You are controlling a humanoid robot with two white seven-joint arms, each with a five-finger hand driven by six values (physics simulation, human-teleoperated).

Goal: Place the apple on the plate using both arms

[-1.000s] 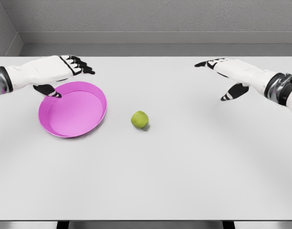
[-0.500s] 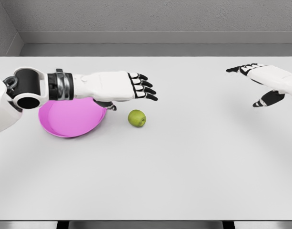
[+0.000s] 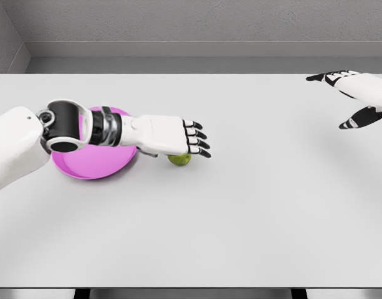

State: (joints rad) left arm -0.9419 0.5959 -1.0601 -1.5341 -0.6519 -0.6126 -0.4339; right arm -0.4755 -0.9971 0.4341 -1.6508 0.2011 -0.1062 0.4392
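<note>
A green apple [image 3: 180, 160] lies on the white table, mostly covered from above by my left hand [image 3: 192, 139]. That hand reaches across from the left with its fingers stretched flat over the apple, open and not closed around it. The pink plate [image 3: 94, 163] sits just left of the apple, partly hidden behind my left forearm. My right hand [image 3: 353, 99] hovers at the far right edge of the table, fingers spread and holding nothing.
The white table [image 3: 240, 218] spreads wide in front and to the right of the apple. A grey wall runs along the table's back edge.
My left arm has swung right from the plate's far rim and dropped over the apple. The right hand has drawn back toward the right edge. The apple has stayed almost in place.
</note>
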